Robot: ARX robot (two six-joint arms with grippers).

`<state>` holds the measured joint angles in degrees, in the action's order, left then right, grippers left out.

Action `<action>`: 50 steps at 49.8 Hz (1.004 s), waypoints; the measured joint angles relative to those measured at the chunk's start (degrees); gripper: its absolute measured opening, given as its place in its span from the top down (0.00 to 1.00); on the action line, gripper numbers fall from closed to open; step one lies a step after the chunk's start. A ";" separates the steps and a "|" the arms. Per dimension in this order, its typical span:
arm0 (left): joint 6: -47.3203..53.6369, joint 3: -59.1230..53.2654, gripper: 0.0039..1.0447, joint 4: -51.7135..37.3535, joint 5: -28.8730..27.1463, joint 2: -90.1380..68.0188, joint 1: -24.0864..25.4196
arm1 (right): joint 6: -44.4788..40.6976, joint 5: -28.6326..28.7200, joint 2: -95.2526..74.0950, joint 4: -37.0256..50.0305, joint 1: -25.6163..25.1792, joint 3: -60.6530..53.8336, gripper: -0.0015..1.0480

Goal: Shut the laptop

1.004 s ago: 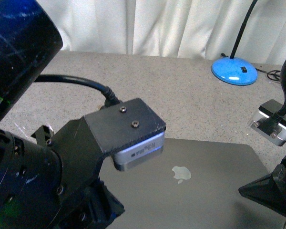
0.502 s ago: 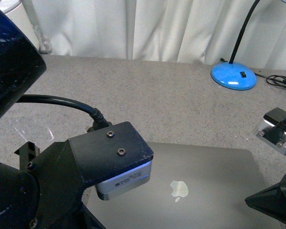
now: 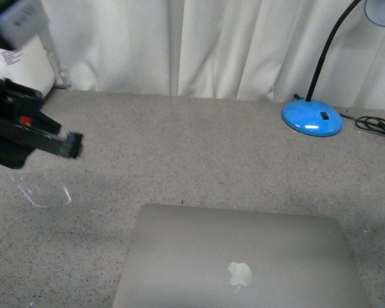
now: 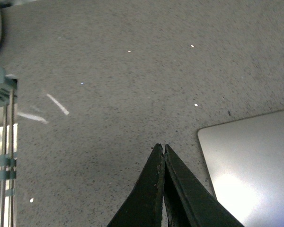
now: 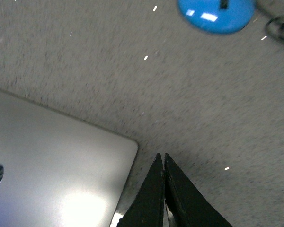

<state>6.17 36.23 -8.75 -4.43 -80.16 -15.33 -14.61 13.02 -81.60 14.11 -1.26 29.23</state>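
**Already down: laptop lid flat, both grippers pinched shut on nothing**

Plainly, the only mark that can be made out is the pale apple logo [image 3: 239,274] on the lid of the slim grey-silver metal laptop [image 3: 244,250]. The laptop lies closed and flat on the grey speckled table [image 3: 199,147]. A white rounded container [image 3: 16,64] behind the left arm [image 3: 22,125] carries a label with dark print, too blurred to read.

The left gripper [image 4: 163,150] has its two black fingers pressed tip to tip with nothing between them. One rounded corner of the laptop lies near them on their right side, not touching. On their other side, well apart, the left wrist view alone shows a pale teal wire rack [image 4: 2,142]. It also shows thin white scratch marks on the table.

The right gripper [image 5: 161,160] is likewise squeezed together and holds nothing. Another laptop corner sits just beside its fingers, and the logo shows dark at the edge of that view. The front view shows no right arm, and the left arm there is a dark blur.

Beyond the right fingers the table runs bare to the glossy blue round lamp base [image 3: 311,120] and a black cable [image 3: 377,122]. Beyond the left fingertips the table is open too. White curtains [image 3: 212,45] close off its far edge.
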 joint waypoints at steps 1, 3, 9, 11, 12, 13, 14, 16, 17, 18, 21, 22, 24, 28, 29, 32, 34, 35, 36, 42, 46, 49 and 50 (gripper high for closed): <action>-0.79 -0.52 0.96 -0.35 -0.59 0.85 0.68 | 0.37 -0.28 1.36 0.70 -0.39 -0.55 0.99; -2.49 -1.81 0.96 -1.33 -1.49 2.58 1.95 | 1.03 -0.33 3.34 1.53 -1.07 -1.38 0.99; -6.91 -5.07 0.96 -1.95 -3.19 6.69 4.81 | 2.60 -0.50 9.27 3.72 -3.37 -4.48 0.99; -8.39 -6.29 0.96 -2.23 -4.00 8.22 5.60 | 2.93 -0.55 11.98 4.83 -4.50 -6.27 0.99; -9.46 -7.08 0.96 -2.23 -4.59 9.33 6.05 | 2.97 -0.55 12.70 5.03 -4.79 -6.71 0.99; -9.92 -7.48 0.96 -2.23 -4.81 9.90 6.23 | 3.04 -0.68 14.12 5.33 -5.35 -7.65 0.99; -11.02 -8.24 0.96 -2.25 -5.49 11.10 6.58 | 3.08 -0.77 15.56 5.57 -5.86 -8.61 0.99; -12.39 -9.46 0.96 -2.34 -6.49 13.00 6.71 | 3.13 -0.79 17.77 5.73 -6.58 -10.12 0.99; -13.18 -10.71 0.96 -2.56 -7.52 15.08 6.64 | 3.15 -1.01 20.09 5.73 -7.17 -11.65 0.99; -13.92 -11.54 0.96 -2.54 -7.85 16.50 6.43 | 3.15 -1.29 21.66 5.70 -7.45 -12.68 0.99; -15.69 -14.36 0.96 -2.38 -10.27 21.42 4.72 | 3.17 -2.10 27.69 5.38 -7.65 -16.28 0.99; -16.20 -15.17 0.96 -2.32 -10.99 22.80 4.04 | 3.10 -2.49 29.64 4.94 -7.43 -17.27 0.99; -17.00 -16.37 0.96 -2.12 -12.04 24.81 2.84 | 3.10 -3.19 32.50 3.91 -6.91 -18.56 0.99; -18.18 -19.41 0.96 -2.21 -14.67 29.24 -0.39 | 3.10 -5.27 39.36 1.49 -4.87 -21.35 0.99; -18.71 -20.28 0.96 -2.21 -15.34 30.53 -1.31 | 3.10 -5.86 40.35 1.25 -4.50 -21.75 0.99; -20.37 -23.06 0.96 -3.06 -17.16 34.34 -4.00 | 3.19 -8.46 46.82 -0.39 -1.77 -24.24 0.99; -21.90 -24.98 0.96 -4.24 -18.51 37.00 -5.42 | 3.28 -9.44 49.31 -0.70 -0.70 -25.31 0.99; -22.05 -25.44 0.96 -4.50 -18.73 37.66 -5.70 | 3.41 -10.10 50.82 -0.74 -0.07 -26.01 0.99; -22.84 -26.36 0.96 -5.01 -19.10 39.06 -6.16 | 3.56 -10.54 52.24 -0.74 0.44 -26.69 0.99; -18.34 -34.97 0.96 -12.72 -13.90 51.89 -4.22 | 10.62 -12.96 61.88 5.55 1.20 -29.51 0.99; -11.50 -35.26 0.96 -5.40 -8.79 63.25 0.68 | 12.66 -12.98 68.35 -0.52 1.20 -29.09 0.99; -8.94 -35.23 0.96 3.54 -7.78 73.48 2.86 | 13.31 -12.98 68.22 0.55 1.20 -29.09 0.99; -8.66 -35.23 0.96 5.31 -7.34 75.38 3.28 | 13.46 -12.98 67.69 1.01 1.20 -29.09 0.99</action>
<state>-2.48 0.99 -3.44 -11.77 -4.78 -12.05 -1.15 0.03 -13.91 15.11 -0.05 0.14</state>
